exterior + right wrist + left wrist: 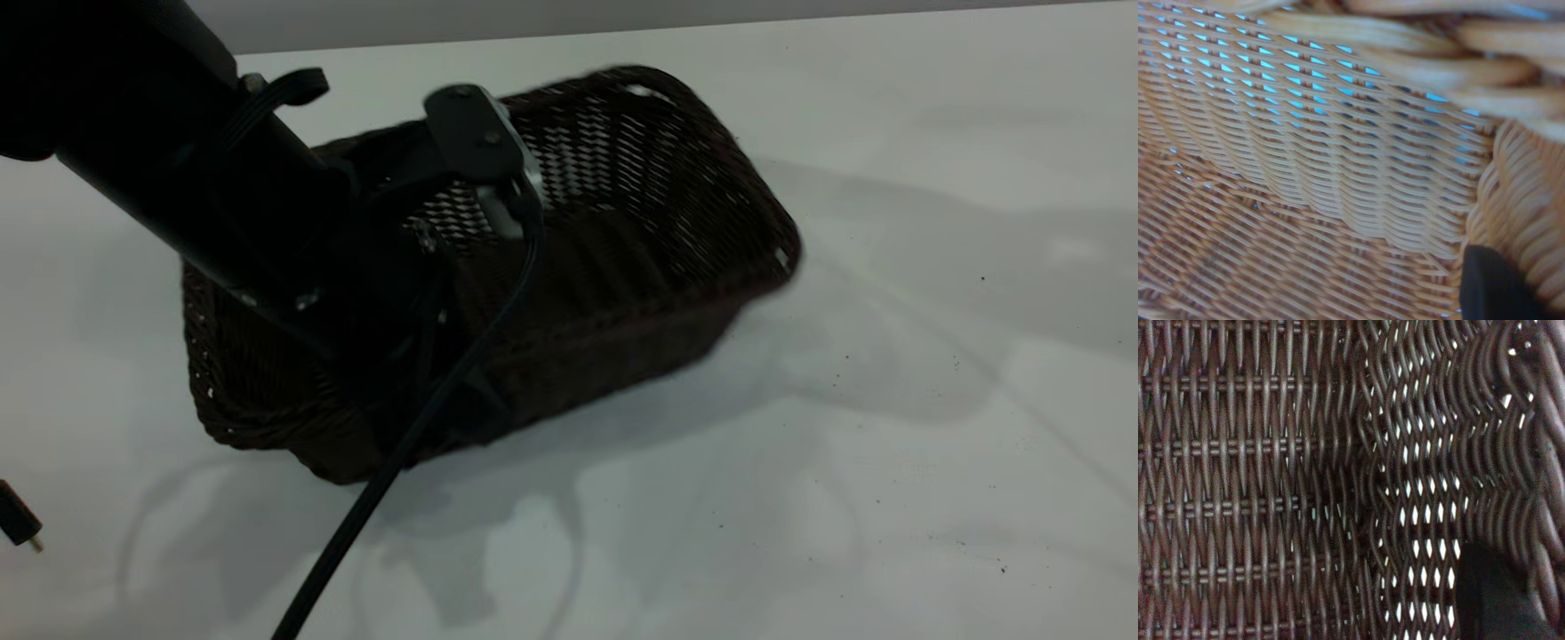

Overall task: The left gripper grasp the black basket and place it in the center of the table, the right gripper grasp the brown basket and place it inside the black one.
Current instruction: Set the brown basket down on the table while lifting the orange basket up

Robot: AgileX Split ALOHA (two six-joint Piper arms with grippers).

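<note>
The black basket [640, 231] is a dark woven tray that hangs tilted over the pale table [889, 444], its right end raised above its shadow. My left gripper [418, 400] comes down from the upper left and straddles the basket's near long wall. In the left wrist view the dark weave [1271, 487] fills the frame, with one black finger [1491, 600] inside against the wall. The brown basket [1305, 200] fills the right wrist view. There one black finger [1491, 287] of my right gripper sits inside it against the braided rim [1531, 200]. The other finger of each gripper is hidden behind wicker.
A black cable [356, 524] trails from the left arm across the table's front. A small black plug with a gold tip [18, 520] lies at the left edge. Bare table spreads to the right and front of the black basket.
</note>
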